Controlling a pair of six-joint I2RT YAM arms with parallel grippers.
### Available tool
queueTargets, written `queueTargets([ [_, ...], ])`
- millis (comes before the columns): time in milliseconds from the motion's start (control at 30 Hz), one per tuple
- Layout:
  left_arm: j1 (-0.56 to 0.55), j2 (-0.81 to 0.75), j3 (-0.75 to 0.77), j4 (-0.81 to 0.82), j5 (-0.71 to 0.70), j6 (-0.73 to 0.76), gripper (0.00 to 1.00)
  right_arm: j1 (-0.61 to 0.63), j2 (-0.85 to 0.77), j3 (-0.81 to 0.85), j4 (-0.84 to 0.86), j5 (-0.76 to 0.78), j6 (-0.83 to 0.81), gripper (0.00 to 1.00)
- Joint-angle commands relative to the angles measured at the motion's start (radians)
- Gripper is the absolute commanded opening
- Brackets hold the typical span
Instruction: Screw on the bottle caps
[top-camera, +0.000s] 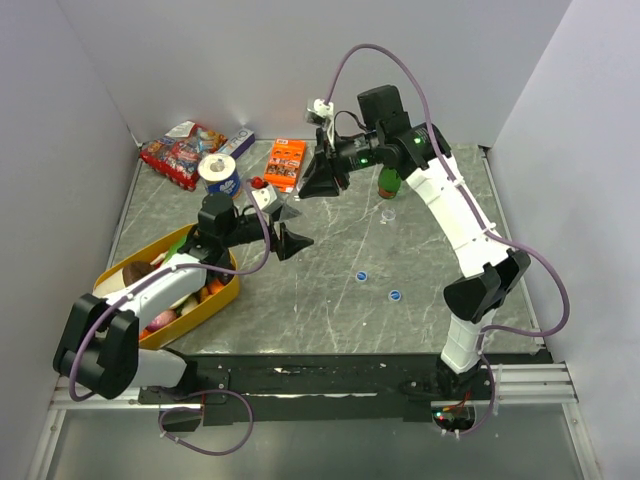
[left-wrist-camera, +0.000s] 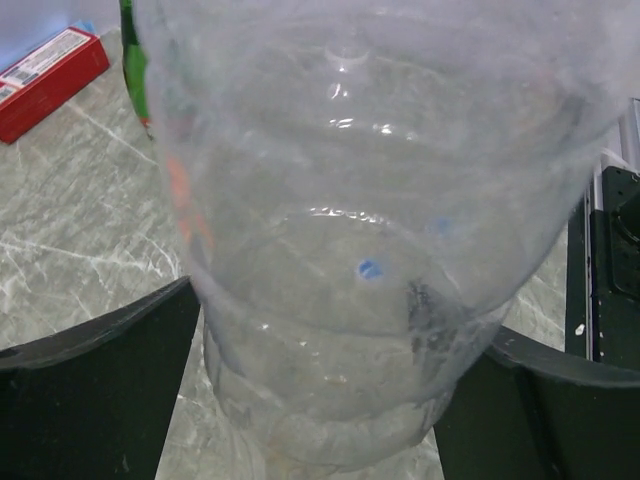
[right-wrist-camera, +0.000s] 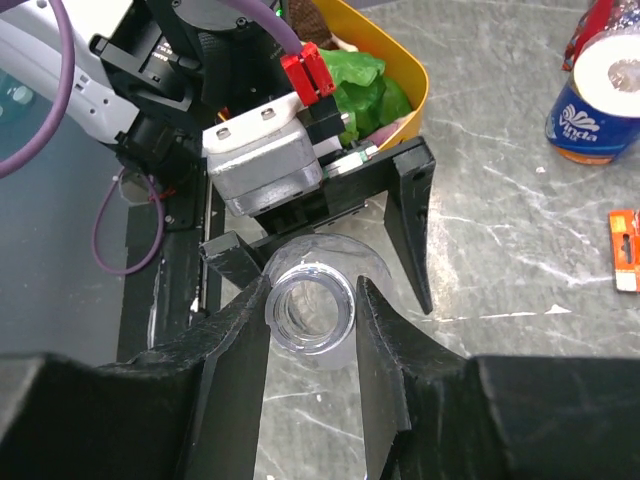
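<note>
Plastic bottle (right-wrist-camera: 312, 312) is pinched at the neck by right gripper (right-wrist-camera: 312, 290), left gripper (top-camera: 298, 242) gapes around it; reckon left clamps next, caps (top-camera: 361, 275) later.

The bottle (left-wrist-camera: 330, 150) is clear, glossy plastic with faint ridges; the table (top-camera: 330, 260) looks like smooth grey veined stone, faintly shiny; the tub (top-camera: 228, 296) at lower left is glossy yellow plastic

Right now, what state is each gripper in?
Left gripper: open, fingers either side of the clear bottle.
Right gripper: shut on the clear bottle's neck.
</note>
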Motion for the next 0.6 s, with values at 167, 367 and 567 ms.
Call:
queueTargets([
  [167, -0.003, 0.004, 0.069, -0.034, 0.058, 0.084, 0.77, 0.016, 0.016, 0.1, -0.084, -0.019, -0.051, 0.0],
  [367, -0.005, 0.015, 0.082, -0.059, 0.075, 0.119, 0.6, 0.026, 0.04, 0.158, -0.14, 0.031, -0.108, 0.16],
  [567, -0.003, 0.009, 0.005, 0.122, 0.089, 0.043, 0.44, 0.023, -0.053, 0.149, -0.136, 0.258, -0.098, 0.66],
])
